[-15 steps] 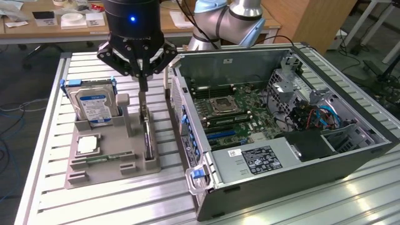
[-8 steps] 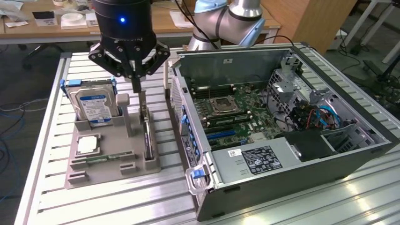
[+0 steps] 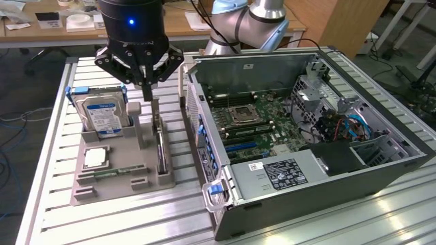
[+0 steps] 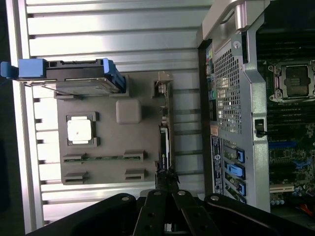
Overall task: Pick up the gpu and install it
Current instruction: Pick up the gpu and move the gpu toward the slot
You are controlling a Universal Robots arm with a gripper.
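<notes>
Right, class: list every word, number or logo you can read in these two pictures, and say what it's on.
No text here can be read.
Hard drive, blue-and-white label: print too small.
Black sticker on the computer case: too blurred.
White sticker beside it: too small.
Label strip on the case's rear: too blurred.

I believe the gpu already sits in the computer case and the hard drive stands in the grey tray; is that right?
No: the exterior view shows the gpu standing edge-on in the grey tray too; the hard drive is as stated.
</notes>
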